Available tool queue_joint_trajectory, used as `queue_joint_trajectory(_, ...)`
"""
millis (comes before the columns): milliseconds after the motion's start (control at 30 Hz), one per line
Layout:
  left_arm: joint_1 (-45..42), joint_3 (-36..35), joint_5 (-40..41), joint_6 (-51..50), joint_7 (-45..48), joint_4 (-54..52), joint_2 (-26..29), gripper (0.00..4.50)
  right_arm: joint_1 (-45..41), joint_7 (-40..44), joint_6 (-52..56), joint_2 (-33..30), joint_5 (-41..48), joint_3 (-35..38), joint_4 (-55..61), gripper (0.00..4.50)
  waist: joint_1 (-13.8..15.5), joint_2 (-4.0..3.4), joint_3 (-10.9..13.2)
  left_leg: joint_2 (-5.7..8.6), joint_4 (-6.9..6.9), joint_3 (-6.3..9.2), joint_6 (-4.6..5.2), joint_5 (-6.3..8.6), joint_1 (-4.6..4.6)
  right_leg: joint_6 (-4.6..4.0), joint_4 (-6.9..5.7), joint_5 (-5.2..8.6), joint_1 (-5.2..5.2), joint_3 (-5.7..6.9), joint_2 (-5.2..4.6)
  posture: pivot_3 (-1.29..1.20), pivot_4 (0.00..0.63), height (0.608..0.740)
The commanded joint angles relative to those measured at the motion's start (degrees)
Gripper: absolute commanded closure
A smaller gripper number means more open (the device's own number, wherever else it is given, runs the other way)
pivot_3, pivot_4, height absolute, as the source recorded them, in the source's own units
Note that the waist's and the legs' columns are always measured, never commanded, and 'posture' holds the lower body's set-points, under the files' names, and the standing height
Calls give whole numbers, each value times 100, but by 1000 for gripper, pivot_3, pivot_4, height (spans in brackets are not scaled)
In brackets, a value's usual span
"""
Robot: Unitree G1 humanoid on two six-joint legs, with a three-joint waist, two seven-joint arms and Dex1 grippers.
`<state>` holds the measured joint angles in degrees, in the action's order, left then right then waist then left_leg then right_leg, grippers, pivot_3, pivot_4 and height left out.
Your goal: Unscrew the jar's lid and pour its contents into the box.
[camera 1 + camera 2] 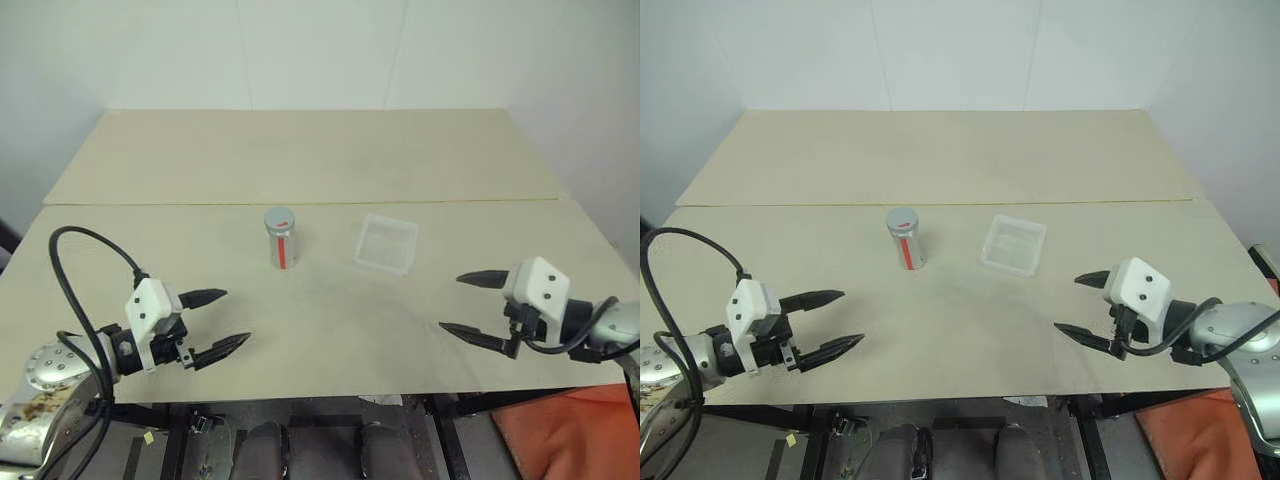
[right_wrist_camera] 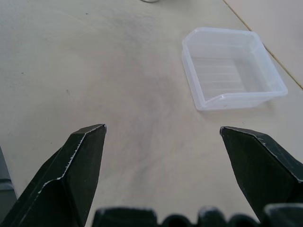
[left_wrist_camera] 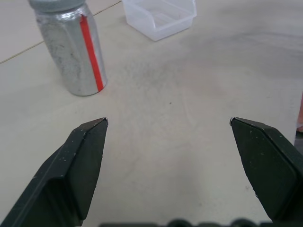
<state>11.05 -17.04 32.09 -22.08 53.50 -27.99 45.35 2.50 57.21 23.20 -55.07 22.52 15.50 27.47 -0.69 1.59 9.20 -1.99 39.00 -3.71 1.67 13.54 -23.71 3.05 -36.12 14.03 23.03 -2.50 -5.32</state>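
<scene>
The jar (image 1: 281, 238) stands upright near the middle of the tabletop (image 1: 320, 320), its long axis vertical, with the grey lid (image 1: 279, 218) seated on top and not yet unscrewed. The box (image 1: 386, 244) sits just to the jar's right, apart from it, and looks empty; the jar's contents cannot be made out through the silvery wall. The left gripper (image 1: 223, 320) hovers near the front edge with its jaws spread wide and nothing between them, angled inward toward the jar, which lies ahead of it and to its right. The right gripper (image 1: 462, 302) hangs at the opposite side, its jaws equally wide and empty, turned inward toward the box, which lies ahead and to its left. The jar looks somewhat nearer the left gripper, while the box is nearer the right one, so a likely opening move is for the left arm to reach forward and clasp the jar's body across its width, leaving the lid free for the right. The label is a plain red vertical stripe running down the jar; no brand or writing can be read on it or on the box.
</scene>
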Motion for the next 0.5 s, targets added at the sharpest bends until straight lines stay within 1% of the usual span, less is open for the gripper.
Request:
queue_joint_trajectory(33,10,-204,47,54,-5,-159,47,14,-165,5,-179,-41,-79,0,-81,0,3,0,0,0,0,0,0,0,0,0,0,0,0,0,0,0,150,740)
queue_joint_trajectory(200,77,-278,14,64,-91,-195,-14,14,-437,23,-293,-17,-153,-174,-293,0,1,0,0,-1,0,0,0,0,0,-1,-1,0,1,0,2,0,150,740)
queue_joint_trajectory(400,31,-81,-200,162,-495,-327,-320,14,-697,-93,-315,74,-273,-424,-412,0,2,0,0,0,0,1,0,0,0,0,0,0,0,0,1,0,150,740)
queue_joint_trajectory(467,-155,81,-381,181,-904,-314,-580,14,-851,-181,-325,180,-321,-538,-430,0,2,0,0,0,0,1,0,0,1,0,-2,0,-1,0,1,0,150,740)
queue_joint_trajectory(500,-265,224,-522,306,-1122,-289,-809,14,-939,-273,-295,261,-353,-605,-435,0,2,0,0,0,1,1,0,0,2,0,-3,-1,-2,0,1,0,150,740)
